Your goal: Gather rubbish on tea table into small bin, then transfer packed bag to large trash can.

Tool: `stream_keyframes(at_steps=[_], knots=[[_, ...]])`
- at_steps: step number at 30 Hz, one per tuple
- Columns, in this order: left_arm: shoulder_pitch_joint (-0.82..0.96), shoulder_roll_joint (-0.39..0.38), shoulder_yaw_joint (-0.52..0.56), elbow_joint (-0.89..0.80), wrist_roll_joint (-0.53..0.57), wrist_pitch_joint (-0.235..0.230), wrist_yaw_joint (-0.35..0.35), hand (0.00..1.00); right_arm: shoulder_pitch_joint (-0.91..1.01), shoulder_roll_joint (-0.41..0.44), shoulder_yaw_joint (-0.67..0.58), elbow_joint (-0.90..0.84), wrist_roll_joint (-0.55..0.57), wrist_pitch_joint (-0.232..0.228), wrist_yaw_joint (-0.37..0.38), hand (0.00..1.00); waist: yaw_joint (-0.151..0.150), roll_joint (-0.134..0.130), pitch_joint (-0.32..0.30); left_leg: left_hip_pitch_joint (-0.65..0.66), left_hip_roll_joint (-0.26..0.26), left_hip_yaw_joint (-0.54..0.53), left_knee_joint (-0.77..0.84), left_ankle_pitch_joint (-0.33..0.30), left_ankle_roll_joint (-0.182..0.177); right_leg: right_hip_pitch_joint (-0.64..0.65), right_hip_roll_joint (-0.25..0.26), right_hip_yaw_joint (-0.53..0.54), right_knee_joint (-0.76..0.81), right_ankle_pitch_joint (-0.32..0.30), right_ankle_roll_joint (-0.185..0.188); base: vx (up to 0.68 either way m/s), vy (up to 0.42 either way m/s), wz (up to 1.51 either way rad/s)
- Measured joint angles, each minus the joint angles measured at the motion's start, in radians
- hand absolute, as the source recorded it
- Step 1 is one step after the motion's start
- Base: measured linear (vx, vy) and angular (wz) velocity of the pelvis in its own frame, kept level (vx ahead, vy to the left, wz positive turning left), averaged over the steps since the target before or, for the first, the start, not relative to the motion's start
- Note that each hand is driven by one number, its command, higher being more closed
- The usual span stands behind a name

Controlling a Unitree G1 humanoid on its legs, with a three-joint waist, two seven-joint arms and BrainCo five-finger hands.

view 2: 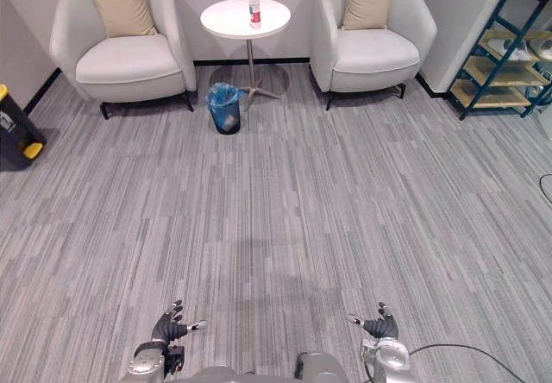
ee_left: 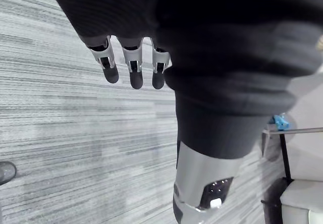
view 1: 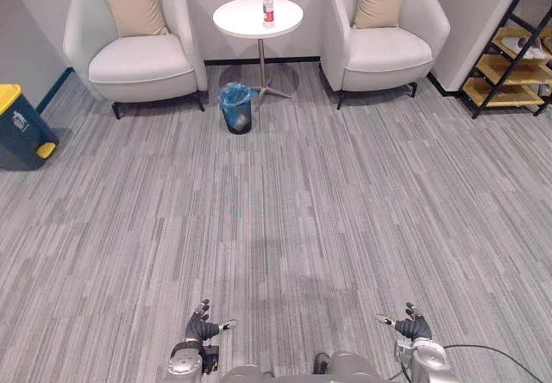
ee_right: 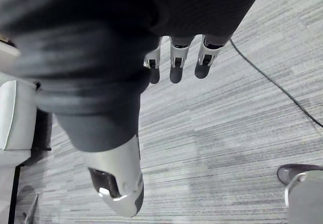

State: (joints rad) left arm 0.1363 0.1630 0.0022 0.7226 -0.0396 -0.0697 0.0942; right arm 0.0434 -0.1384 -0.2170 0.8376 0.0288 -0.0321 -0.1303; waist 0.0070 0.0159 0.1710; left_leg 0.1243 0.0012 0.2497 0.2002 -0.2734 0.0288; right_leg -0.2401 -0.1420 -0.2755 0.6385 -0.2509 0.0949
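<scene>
Zero steps done, I'd judge: bottle [view 1: 267, 3] stands on table [view 1: 237, 16]; small bin [view 1: 238, 122] w/ blue bag [view 1: 235, 96] just beside table's foot; large trash can [view 1: 21, 128] well apart from table, robot's left side. Left robot hand [view 1: 200, 327] & right robot hand [view 1: 414, 324] far from table, fingers straight, empty.

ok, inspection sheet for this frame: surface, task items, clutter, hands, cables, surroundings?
surface: round white tea table, far across the grey carpet.
job's things: bottle upright on the table; small bin with blue bag on the floor by the table's foot; large trash can, yellow lid, far left.
clutter: nothing seen beyond the bottle.
hands: left hand and right hand low in front, open, holding nothing.
cables: nothing seen near table or bins.
surroundings: left armchair and right armchair, cushioned, flank the table; shelf rack at right.
</scene>
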Motion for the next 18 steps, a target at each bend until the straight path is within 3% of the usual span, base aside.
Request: stream_keyframes(at_steps=[2,3,4,5,6,9,11,13,15,18], knots=[[-0.004,0.000,0.001,-0.002,-0.002,0.000,0.002,0.00,-0.028,-0.012,0.001,0.000,0.000,0.000,0.000,0.00,-0.011,-0.007,0.011,0.018,0.017,0.000,-0.010,-0.004,-0.009,-0.013,-0.005,-0.030,-0.049,0.000,-0.005,0.19,-0.086,0.01],[-0.004,0.001,0.001,-0.002,-0.010,0.000,0.001,0.00,-0.055,-0.031,0.008,0.000,0.000,-0.001,0.000,0.00,-0.022,0.012,0.025,0.027,0.045,-0.002,-0.019,-0.007,-0.029,-0.032,0.004,-0.049,-0.132,0.012,-0.008,0.22,-0.138,0.01],[-0.009,0.000,0.000,-0.002,-0.011,0.000,0.001,0.00,-0.063,-0.043,0.014,-0.003,0.000,-0.001,-0.001,0.00,-0.025,0.006,0.027,0.038,0.055,-0.002,-0.030,-0.009,-0.046,-0.037,0.007,-0.050,-0.208,0.054,-0.017,0.24,-0.143,-0.01],[-0.011,0.000,0.001,-0.002,-0.011,0.000,0.001,0.00,-0.063,-0.049,0.015,-0.003,0.000,-0.001,-0.001,0.00,-0.023,0.007,0.027,0.043,0.058,-0.003,-0.036,-0.011,-0.056,-0.040,0.008,-0.052,-0.241,0.119,-0.036,0.31,-0.194,-0.07],[-0.019,-0.010,-0.004,0.005,-0.011,-0.001,0.001,0.00,-0.067,-0.063,0.014,-0.003,0.000,-0.001,-0.002,0.00,-0.023,0.020,0.029,0.062,0.082,-0.002,-0.063,-0.011,-0.090,-0.027,0.034,-0.061,-0.253,0.180,-0.115,0.26,-0.180,-0.06],[-0.044,-0.015,-0.007,0.007,-0.011,-0.003,0.001,0.00,-0.073,-0.063,0.006,-0.007,0.000,-0.001,-0.003,0.00,-0.045,0.029,0.030,0.063,0.115,-0.012,-0.066,0.007,-0.123,-0.034,0.046,-0.097,-0.201,0.099,-0.147,0.31,-0.278,0.19],[-0.051,-0.020,-0.007,0.006,-0.011,-0.006,0.001,0.00,-0.058,-0.055,0.007,-0.009,0.000,-0.001,-0.003,0.00,-0.047,0.032,0.030,0.014,0.160,-0.023,0.095,0.001,-0.134,0.021,0.074,-0.112,-0.238,0.076,-0.156,0.29,-0.280,0.24],[-0.048,-0.031,-0.009,0.004,-0.010,-0.005,-0.002,0.00,-0.033,-0.055,0.022,-0.032,0.001,-0.002,-0.004,0.00,-0.047,0.042,0.036,-0.120,0.231,-0.059,0.430,0.021,-0.161,0.122,0.112,-0.136,-0.333,0.080,-0.166,0.29,-0.219,0.21],[-0.031,-0.036,-0.009,0.002,-0.010,-0.001,-0.005,0.00,-0.011,-0.054,0.032,-0.038,0.010,-0.006,-0.006,0.00,-0.036,0.043,0.042,-0.238,0.316,-0.044,0.758,0.011,-0.142,0.256,0.155,-0.142,-0.427,0.080,-0.184,0.35,-0.185,0.02],[-0.033,-0.037,-0.009,-0.006,-0.010,0.007,-0.005,0.00,-0.016,-0.057,0.027,-0.038,0.029,-0.008,-0.023,0.00,-0.017,0.032,0.052,-0.362,0.305,-0.024,0.776,-0.006,-0.119,0.344,0.154,-0.128,-0.501,0.080,-0.184,0.26,-0.046,-0.09]])
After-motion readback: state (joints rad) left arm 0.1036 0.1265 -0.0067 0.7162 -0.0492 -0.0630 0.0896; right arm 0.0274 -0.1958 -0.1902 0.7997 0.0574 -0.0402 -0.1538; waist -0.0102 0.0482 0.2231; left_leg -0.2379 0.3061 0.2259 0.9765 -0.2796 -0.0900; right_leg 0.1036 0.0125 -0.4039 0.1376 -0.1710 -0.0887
